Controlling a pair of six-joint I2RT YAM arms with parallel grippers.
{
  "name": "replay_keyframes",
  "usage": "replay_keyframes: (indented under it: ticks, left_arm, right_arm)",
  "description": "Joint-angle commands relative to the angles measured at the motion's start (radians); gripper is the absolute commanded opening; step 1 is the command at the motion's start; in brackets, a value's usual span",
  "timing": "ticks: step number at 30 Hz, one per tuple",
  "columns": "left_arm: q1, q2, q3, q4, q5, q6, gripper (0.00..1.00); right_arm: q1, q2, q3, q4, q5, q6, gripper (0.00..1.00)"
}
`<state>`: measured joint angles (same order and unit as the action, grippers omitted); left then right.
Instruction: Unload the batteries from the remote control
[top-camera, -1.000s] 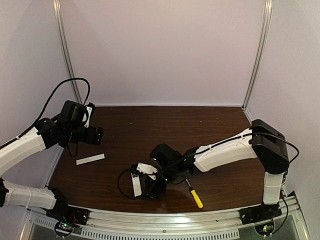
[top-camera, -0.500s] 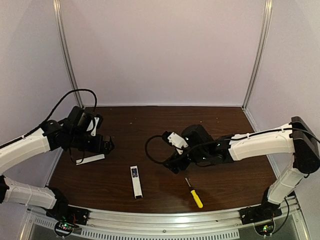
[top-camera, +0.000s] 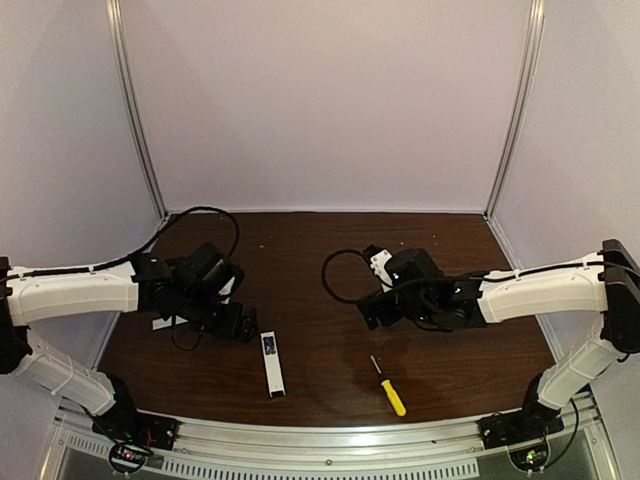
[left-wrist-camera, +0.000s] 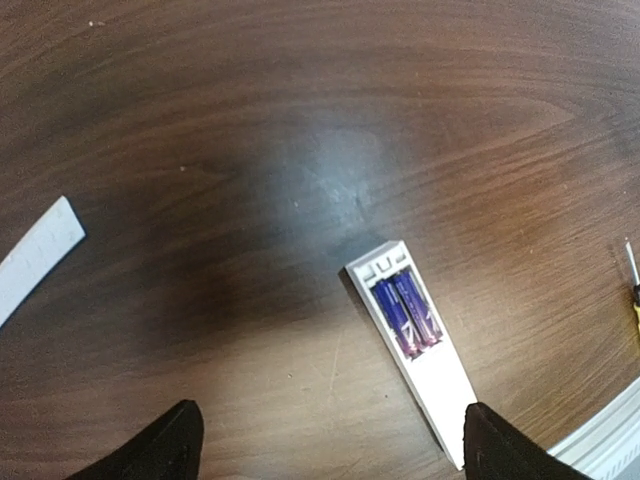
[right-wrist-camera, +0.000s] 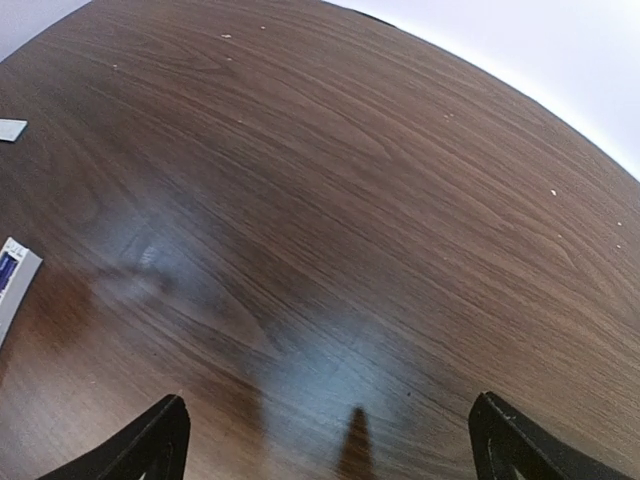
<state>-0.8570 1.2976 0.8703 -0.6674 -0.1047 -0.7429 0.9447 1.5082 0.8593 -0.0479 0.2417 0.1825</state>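
Observation:
The white remote control (top-camera: 272, 366) lies flat on the table near the front edge, with its battery bay open. Two blue-purple batteries (left-wrist-camera: 407, 315) sit side by side in the bay, reddish ends toward the remote's long end. In the left wrist view the remote (left-wrist-camera: 435, 385) lies ahead and to the right. My left gripper (top-camera: 243, 326) is open and empty, just left of the remote; its fingertips (left-wrist-camera: 175, 445) frame bare table. My right gripper (top-camera: 369, 311) is open and empty, off to the remote's right. The remote's end shows at the left edge of the right wrist view (right-wrist-camera: 10, 285).
The flat white cover strip (left-wrist-camera: 35, 255) lies left of the remote, mostly hidden under my left arm in the top view. A yellow-handled screwdriver (top-camera: 390, 388) lies near the front edge, right of the remote. The walls enclose the table at the back and sides.
My right gripper has pulled away from the remote to the right, leaving it on the table. My left arm has swung right, close to the remote.

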Motion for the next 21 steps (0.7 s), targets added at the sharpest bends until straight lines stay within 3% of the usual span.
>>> replay_keyframes:
  ticks: [1, 11, 21]
  left_arm:
    - [-0.062, 0.047, 0.011, -0.010, -0.058, -0.098, 0.91]
    - [-0.119, 0.056, -0.020, 0.069, -0.010, -0.164, 0.87]
    - [-0.179, 0.195, -0.024, 0.158, 0.027, -0.221, 0.84]
  right_arm:
    - [-0.018, -0.038, -0.031, 0.004, 0.125, 0.054, 0.99]
    - [-0.027, -0.049, -0.032, -0.005, 0.136, 0.063, 1.00]
    - [-0.027, -0.068, -0.053, -0.015, 0.144, 0.078, 1.00]
